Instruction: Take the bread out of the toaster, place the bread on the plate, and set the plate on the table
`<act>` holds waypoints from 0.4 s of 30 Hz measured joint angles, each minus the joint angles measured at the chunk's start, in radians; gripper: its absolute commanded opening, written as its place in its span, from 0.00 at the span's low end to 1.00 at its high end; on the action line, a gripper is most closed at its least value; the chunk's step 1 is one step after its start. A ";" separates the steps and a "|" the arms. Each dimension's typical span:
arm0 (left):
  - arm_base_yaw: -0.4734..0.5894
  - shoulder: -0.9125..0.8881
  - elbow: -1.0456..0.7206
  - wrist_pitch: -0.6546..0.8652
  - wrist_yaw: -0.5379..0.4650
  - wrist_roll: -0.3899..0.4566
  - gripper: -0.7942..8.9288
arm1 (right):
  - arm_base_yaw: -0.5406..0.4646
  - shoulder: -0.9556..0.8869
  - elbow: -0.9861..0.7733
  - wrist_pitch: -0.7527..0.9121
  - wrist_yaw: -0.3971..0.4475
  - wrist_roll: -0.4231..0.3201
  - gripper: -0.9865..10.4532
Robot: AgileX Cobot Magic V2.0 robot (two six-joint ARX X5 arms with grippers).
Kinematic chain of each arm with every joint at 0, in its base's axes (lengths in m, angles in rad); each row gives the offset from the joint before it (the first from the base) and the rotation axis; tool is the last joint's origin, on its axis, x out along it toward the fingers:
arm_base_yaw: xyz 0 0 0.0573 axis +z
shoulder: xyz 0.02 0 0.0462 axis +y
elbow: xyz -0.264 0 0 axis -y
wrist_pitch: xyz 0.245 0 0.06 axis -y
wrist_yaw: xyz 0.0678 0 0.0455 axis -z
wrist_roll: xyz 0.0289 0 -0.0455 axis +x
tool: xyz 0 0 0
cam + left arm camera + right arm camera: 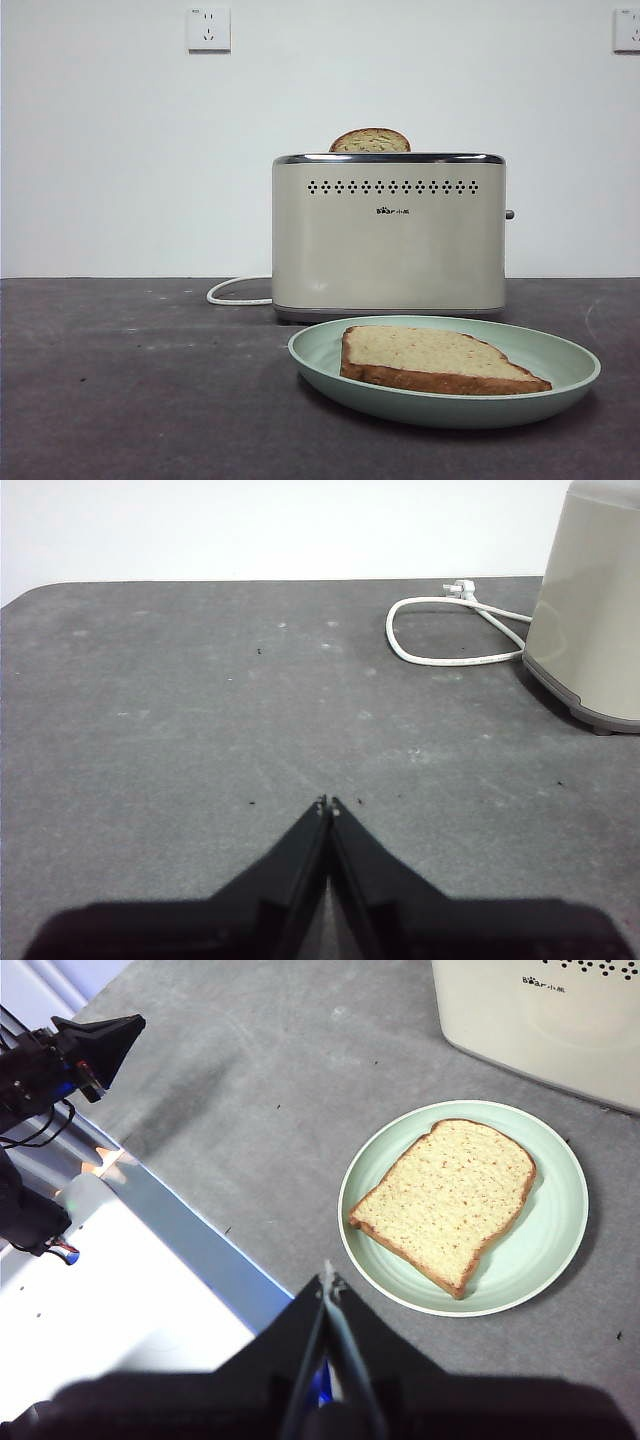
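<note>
The bread [435, 358] lies flat on the pale green plate [320, 352], and the plate rests on the table [130, 390] in front of the cream toaster [389, 235]. From above, the bread [450, 1198] fills the middle of the plate [560, 1220]. My right gripper [328, 1280] hovers shut and empty above the table near the plate's rim. Off to the toaster's [590, 620] side, my left gripper [329, 802] is shut and empty over bare table. Neither gripper shows in the front view.
A second, narrower slice [370, 141] sticks up from the toaster's far slot. The white cord [450, 645] loops on the table beside the toaster. The table's near edge [200, 1240] runs close to the plate, with the left arm [60, 1060] beyond it.
</note>
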 measured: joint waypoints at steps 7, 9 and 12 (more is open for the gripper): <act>0.000 0.000 0.000 0.000 0.000 0.000 0.08 | -0.001 -0.002 0.000 0.001 0.010 -0.010 0.09; 0.000 0.000 0.000 0.000 0.000 0.000 0.08 | -0.009 -0.005 0.000 0.006 0.042 -0.052 0.09; 0.000 0.000 0.000 0.000 0.000 0.000 0.08 | -0.071 -0.021 0.000 0.073 0.087 -0.119 0.09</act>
